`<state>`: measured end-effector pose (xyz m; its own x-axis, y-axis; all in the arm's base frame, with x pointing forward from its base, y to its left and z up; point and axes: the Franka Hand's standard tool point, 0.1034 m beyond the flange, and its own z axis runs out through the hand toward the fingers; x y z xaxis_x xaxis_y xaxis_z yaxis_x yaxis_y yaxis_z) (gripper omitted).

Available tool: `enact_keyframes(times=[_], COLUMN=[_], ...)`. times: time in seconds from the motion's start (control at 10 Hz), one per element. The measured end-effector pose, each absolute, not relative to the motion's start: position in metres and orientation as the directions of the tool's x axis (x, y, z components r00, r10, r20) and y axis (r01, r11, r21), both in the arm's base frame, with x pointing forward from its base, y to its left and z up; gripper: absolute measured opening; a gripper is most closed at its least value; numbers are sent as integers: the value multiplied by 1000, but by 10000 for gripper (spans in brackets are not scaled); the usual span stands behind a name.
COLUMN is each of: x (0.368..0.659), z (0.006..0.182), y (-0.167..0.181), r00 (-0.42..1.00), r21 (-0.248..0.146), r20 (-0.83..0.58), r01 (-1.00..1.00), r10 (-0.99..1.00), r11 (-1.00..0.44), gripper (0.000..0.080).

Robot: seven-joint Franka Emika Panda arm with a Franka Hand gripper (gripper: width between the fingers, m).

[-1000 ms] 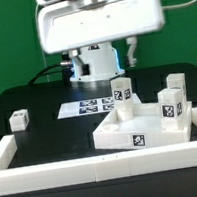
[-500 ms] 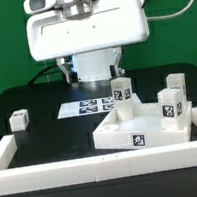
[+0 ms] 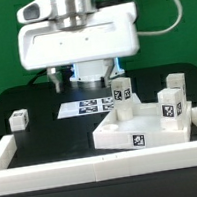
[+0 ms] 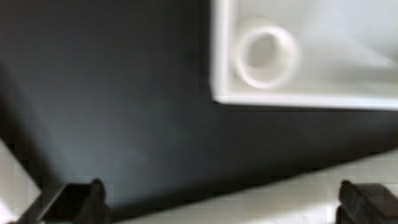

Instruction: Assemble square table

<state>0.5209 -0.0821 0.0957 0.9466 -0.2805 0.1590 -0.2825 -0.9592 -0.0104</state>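
The square table's white slab (image 3: 141,126) lies on the black table toward the exterior view's right, with tagged white blocks rising at its corners (image 3: 122,91). A small tagged leg post (image 3: 18,120) sits alone at the exterior view's left. My gripper (image 3: 86,78) hangs open and empty above the front of the table, left of the slab and touching nothing. In the wrist view the slab's corner with a round hole (image 4: 267,55) shows beyond the wide-apart fingertips (image 4: 75,202), and the gripper (image 4: 221,205) has the black tabletop and the low white front wall between its fingers.
The marker board (image 3: 85,106) lies flat on the table. A long low white wall (image 3: 86,170) borders the front and both sides of the work area; it also shows in the wrist view (image 4: 267,190). The arm's base (image 3: 91,69) stands behind.
The gripper has moved toward the exterior view's left and come lower, staying open. Slab and leg post have not moved.
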Motion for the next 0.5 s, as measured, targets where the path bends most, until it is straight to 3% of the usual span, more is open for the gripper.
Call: enact_keyframes(times=[0.2,0.5], x=[506,501], z=[92,94], y=[-121,-154], r00=[956,950], r21=[13,13], r20=[155,149], r01=[-253,-278], r10=[-248,-273], r11=[-967,-961], gripper=[649,649])
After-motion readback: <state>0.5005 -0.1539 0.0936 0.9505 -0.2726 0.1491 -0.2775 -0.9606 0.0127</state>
